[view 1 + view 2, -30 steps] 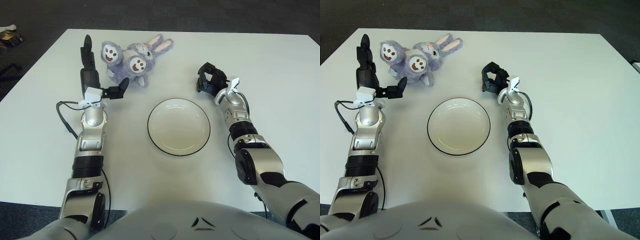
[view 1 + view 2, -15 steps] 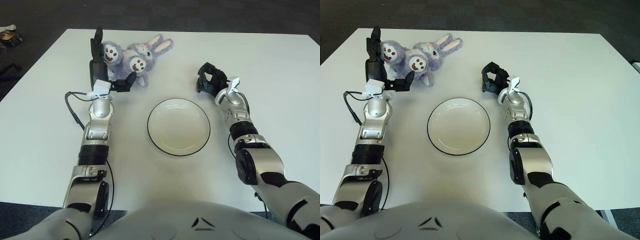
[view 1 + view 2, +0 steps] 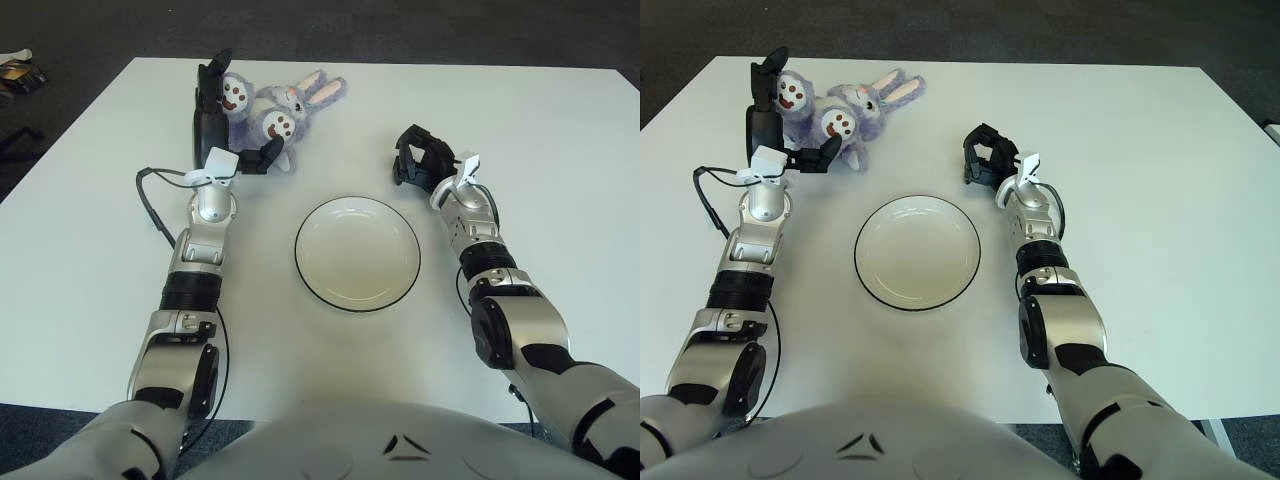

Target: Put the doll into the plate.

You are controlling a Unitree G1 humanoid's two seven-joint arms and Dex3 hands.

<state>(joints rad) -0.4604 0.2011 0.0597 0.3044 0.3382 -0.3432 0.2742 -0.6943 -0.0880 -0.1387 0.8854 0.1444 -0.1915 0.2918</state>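
A purple plush doll with two round white foot soles and rabbit ears lies at the far left of the white table. My left hand is against its left side. The long fingers stand upright beside the left foot and the thumb reaches under the second foot, spread and not closed on the doll. A white plate with a dark rim sits empty in the middle, nearer me than the doll. My right hand shows to the right of the plate with its fingers curled and nothing in them.
The white table stretches wide on the right. Its far edge runs just behind the doll, with dark floor beyond. A black cable loops off my left wrist.
My left hand has moved forward and to the right, from beside the doll to right against it, fingers now bracketing the left foot. The doll, plate and right hand have stayed put.
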